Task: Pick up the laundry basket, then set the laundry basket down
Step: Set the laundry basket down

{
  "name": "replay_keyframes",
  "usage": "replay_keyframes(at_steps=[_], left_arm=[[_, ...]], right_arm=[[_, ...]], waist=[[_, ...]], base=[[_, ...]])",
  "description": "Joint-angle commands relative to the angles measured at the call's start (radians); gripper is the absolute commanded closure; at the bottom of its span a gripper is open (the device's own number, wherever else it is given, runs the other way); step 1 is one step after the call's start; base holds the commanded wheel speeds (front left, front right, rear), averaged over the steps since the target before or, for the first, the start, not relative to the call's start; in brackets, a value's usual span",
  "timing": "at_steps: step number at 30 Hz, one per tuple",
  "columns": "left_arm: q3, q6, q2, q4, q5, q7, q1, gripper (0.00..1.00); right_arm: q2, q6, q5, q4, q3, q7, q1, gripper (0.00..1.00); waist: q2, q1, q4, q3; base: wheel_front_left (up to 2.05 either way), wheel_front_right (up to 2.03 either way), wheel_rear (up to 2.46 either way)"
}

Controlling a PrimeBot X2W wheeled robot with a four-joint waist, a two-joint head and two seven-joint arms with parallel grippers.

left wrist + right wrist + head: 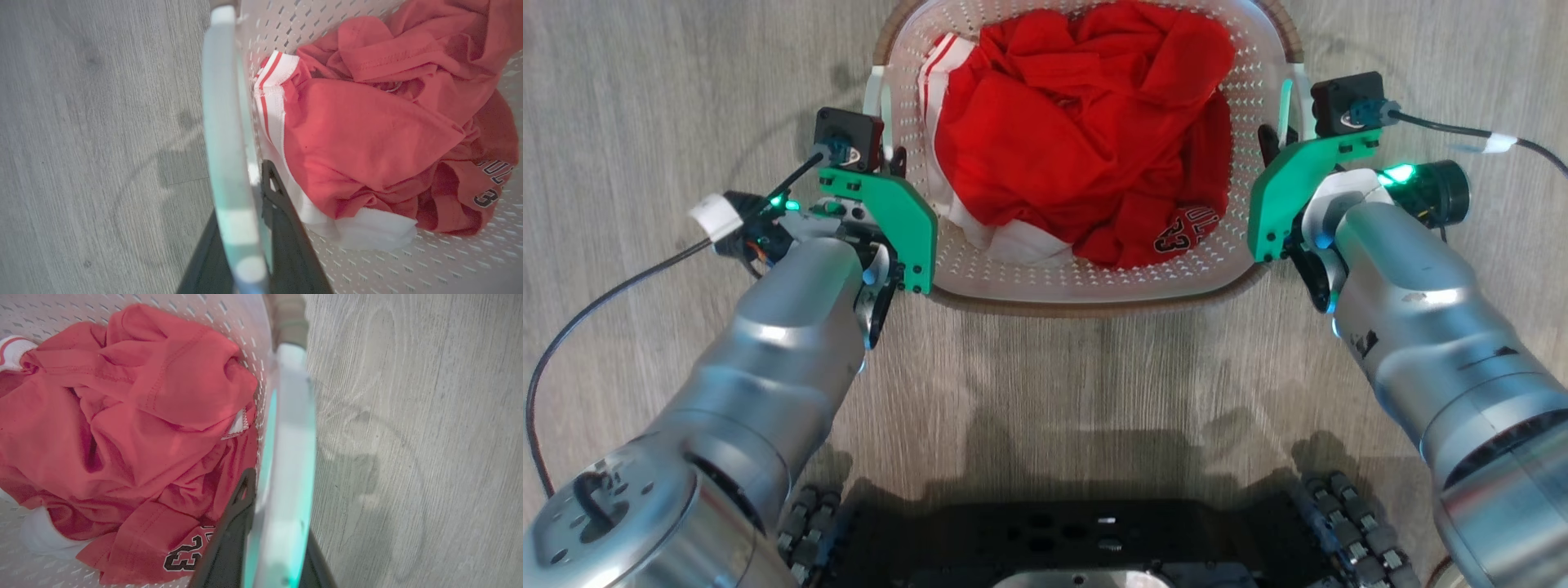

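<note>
You see the laundry basket [1086,282] between your arms, holding red clothing [1078,122]; left gripper [241,192] clamps its left handle [222,122]; right gripper [282,506] clamps its right handle [292,416].

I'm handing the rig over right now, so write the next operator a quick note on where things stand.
Grip: left pincer shut on the laundry basket's left handle; right pincer shut on its right handle.
Basket: over the wood floor, red clothes inside; I cannot tell whether it is off the floor.
Done: both handles gripped.
Left: lift if needed, set down, release.
</note>
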Motion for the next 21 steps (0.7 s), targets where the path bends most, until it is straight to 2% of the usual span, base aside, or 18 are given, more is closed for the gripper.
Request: replay_keyframes(at_steps=[1,21], left_arm=[[-0.004,0.008,0.025,0.006,0.005,-0.017,-0.020,1.00],[-0.032,0.014,0.025,-0.001,-0.021,-0.012,-0.038,1.00]], right_arm=[[0.009,0.006,-0.023,-0.010,0.007,-0.011,0.014,1.00],[0.009,0.006,-0.049,-0.010,-0.013,-0.008,-0.003,1.00]], waist=[[-0.0001,-0.0001,0.000,0.012],[-0.0001,-0.0001,-0.002,0.045]], base=[[0.00,0.00,0.00],[0.00,0.00,0.00]])
